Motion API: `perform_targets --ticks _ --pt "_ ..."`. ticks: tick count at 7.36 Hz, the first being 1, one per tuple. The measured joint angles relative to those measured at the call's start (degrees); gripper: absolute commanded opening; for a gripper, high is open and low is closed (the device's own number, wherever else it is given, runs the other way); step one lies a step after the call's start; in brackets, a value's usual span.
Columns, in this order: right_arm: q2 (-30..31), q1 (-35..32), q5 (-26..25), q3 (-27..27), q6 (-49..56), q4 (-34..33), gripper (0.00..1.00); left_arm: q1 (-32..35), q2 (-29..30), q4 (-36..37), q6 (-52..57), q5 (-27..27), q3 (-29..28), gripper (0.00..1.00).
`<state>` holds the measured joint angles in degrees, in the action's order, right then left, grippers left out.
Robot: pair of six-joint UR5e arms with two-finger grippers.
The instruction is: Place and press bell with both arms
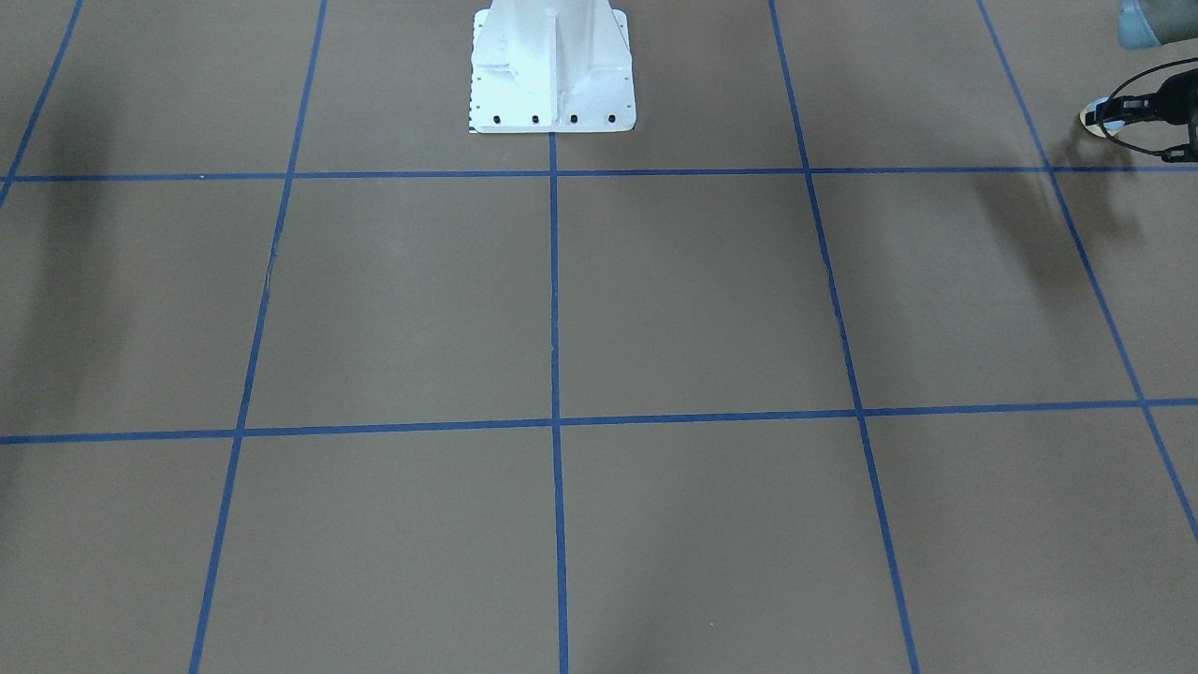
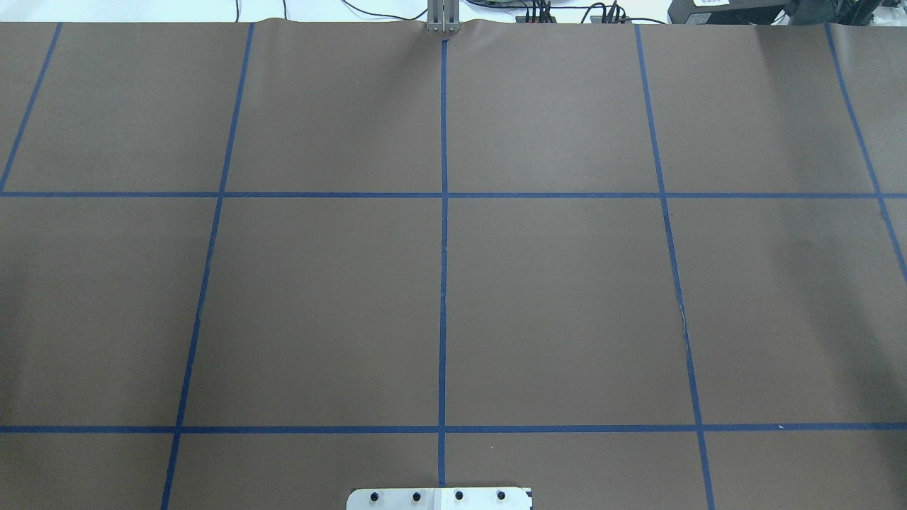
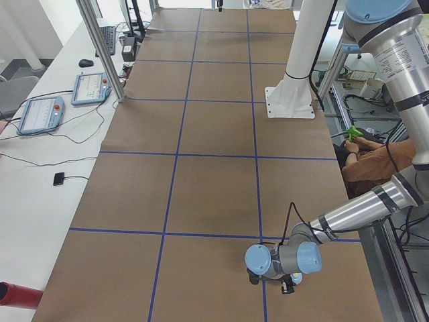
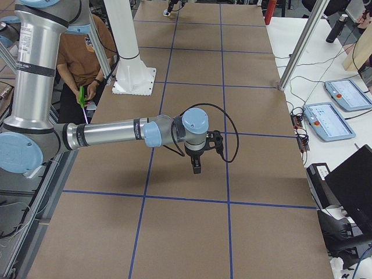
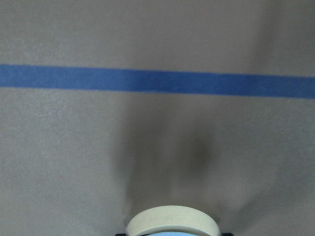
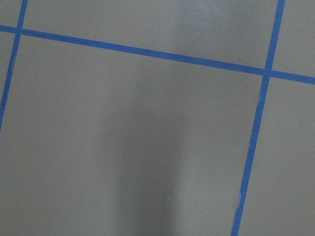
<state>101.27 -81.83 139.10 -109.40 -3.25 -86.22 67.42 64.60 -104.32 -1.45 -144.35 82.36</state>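
Note:
The bell [image 5: 172, 221] shows in the left wrist view as a cream round base with a sliver of light blue at the bottom edge. In the front-facing view its cream base [image 1: 1091, 115] sticks out of my left gripper [image 1: 1109, 112], which is shut on it just above the table at the right edge. In the left side view the left arm's wrist [image 3: 281, 258] hangs low over the near end of the table. My right gripper [image 4: 196, 165] shows only in the right side view, pointing down above the table; it is open.
The white pedestal base [image 1: 552, 70] is bolted at the robot's edge of the brown table with its blue tape grid [image 2: 443, 283]. A seated person [image 4: 81, 52] is beside the pedestal. Two tablets [image 4: 328, 119] and metal posts [image 4: 302, 43] stand along the far side.

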Motion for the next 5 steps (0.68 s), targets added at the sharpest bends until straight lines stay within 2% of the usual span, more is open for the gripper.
perform_targets --ticks 1,3,5 --pt "0.0 0.0 0.0 0.0 0.0 0.0 1.0 0.0 2.0 5.7 0.0 -0.7 3.9 0.0" --pt "0.2 0.0 0.2 0.0 -0.1 -0.1 1.0 0.1 8.8 21.8 0.0 -1.1 12.9 0.0" --pt "0.3 0.0 0.4 0.0 -0.1 -0.1 1.0 0.1 21.2 40.1 -0.6 -1.0 19.6 0.0"
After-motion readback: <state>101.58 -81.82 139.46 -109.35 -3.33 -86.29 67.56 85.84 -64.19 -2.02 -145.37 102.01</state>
